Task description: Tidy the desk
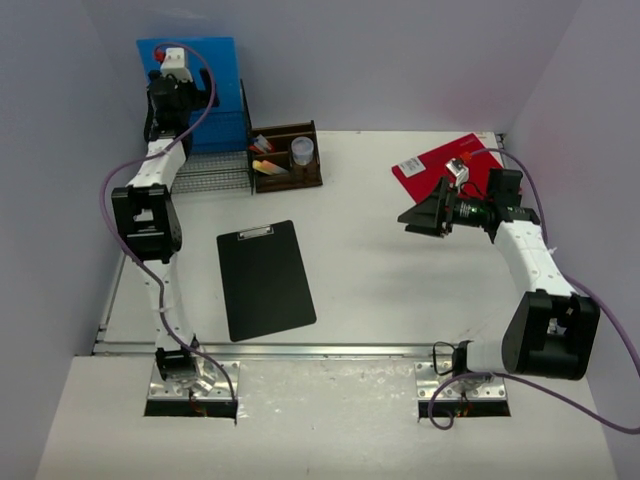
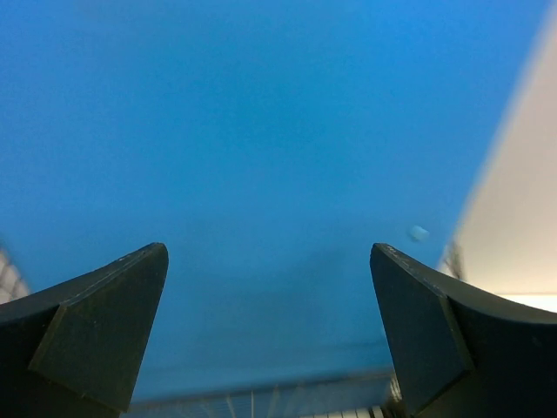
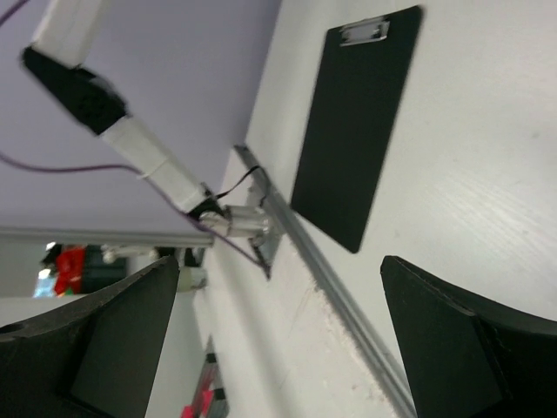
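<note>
The desk (image 1: 380, 280) is a white tabletop with a silver rail along its front edge (image 1: 300, 350). My left gripper (image 1: 178, 100) is raised at the back left corner, right in front of an upright blue folder (image 1: 215, 60). In the left wrist view that gripper (image 2: 270, 252) is open with nothing between its fingers, and the blue folder (image 2: 261, 131) fills the frame. My right gripper (image 1: 420, 205) hovers over the desk's right side, pointing left. It is open and empty (image 3: 278, 261), above the desk (image 3: 487, 174).
A black clipboard (image 1: 265, 280) lies flat left of centre, also seen as the clipboard (image 3: 357, 122) in the right wrist view. A wire mesh tray (image 1: 215, 172) sits under the blue folder. A brown wooden organizer (image 1: 285, 155) holds a clear cup (image 1: 302, 150). A red notebook (image 1: 440, 165) lies back right.
</note>
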You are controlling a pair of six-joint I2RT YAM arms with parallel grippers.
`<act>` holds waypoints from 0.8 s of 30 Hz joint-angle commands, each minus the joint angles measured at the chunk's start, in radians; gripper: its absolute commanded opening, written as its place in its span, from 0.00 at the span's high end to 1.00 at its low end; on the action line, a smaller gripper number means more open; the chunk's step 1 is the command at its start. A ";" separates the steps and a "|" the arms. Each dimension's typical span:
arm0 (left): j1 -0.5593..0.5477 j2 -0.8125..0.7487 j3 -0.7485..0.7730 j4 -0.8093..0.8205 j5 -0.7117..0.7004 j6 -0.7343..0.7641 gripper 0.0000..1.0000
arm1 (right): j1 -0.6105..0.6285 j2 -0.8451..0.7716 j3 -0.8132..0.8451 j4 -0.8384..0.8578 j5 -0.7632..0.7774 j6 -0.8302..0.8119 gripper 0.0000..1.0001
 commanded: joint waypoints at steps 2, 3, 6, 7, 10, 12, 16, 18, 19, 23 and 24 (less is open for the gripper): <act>-0.013 -0.366 -0.150 0.132 0.069 0.053 0.00 | 0.005 -0.107 0.027 0.035 0.361 -0.138 0.01; -0.012 -0.376 -0.151 0.118 0.065 0.067 0.00 | 0.005 -0.116 0.027 0.037 0.424 -0.157 0.01; -0.013 -0.512 -0.190 -0.067 0.027 0.130 0.00 | 0.006 -0.111 0.042 0.084 0.600 -0.327 0.01; -0.013 -0.568 -0.243 -0.091 0.017 0.161 0.00 | 0.008 -0.090 0.054 0.108 0.666 -0.376 0.02; -0.013 -0.737 -0.427 -0.122 0.003 0.232 0.00 | 0.030 -0.015 0.089 0.170 0.854 -0.472 0.05; -0.013 -0.818 -0.511 -0.167 0.012 0.243 0.00 | 0.071 0.048 0.119 0.229 0.964 -0.560 0.06; -0.012 -0.919 -0.606 -0.280 0.033 0.223 0.00 | 0.208 0.187 0.163 0.368 1.179 -0.723 0.14; -0.012 -0.957 -0.652 -0.334 0.045 0.206 0.00 | 0.249 0.256 0.182 0.440 1.230 -0.786 0.19; -0.012 -0.986 -0.694 -0.339 0.049 0.202 0.00 | 0.262 0.286 0.209 0.453 1.253 -0.804 0.21; -0.010 -1.054 -0.797 -0.332 0.060 0.168 0.00 | 0.320 0.445 0.282 0.510 1.348 -0.901 0.30; -0.011 -1.064 -0.812 -0.332 0.062 0.161 0.00 | 0.332 0.473 0.296 0.525 1.366 -0.925 0.31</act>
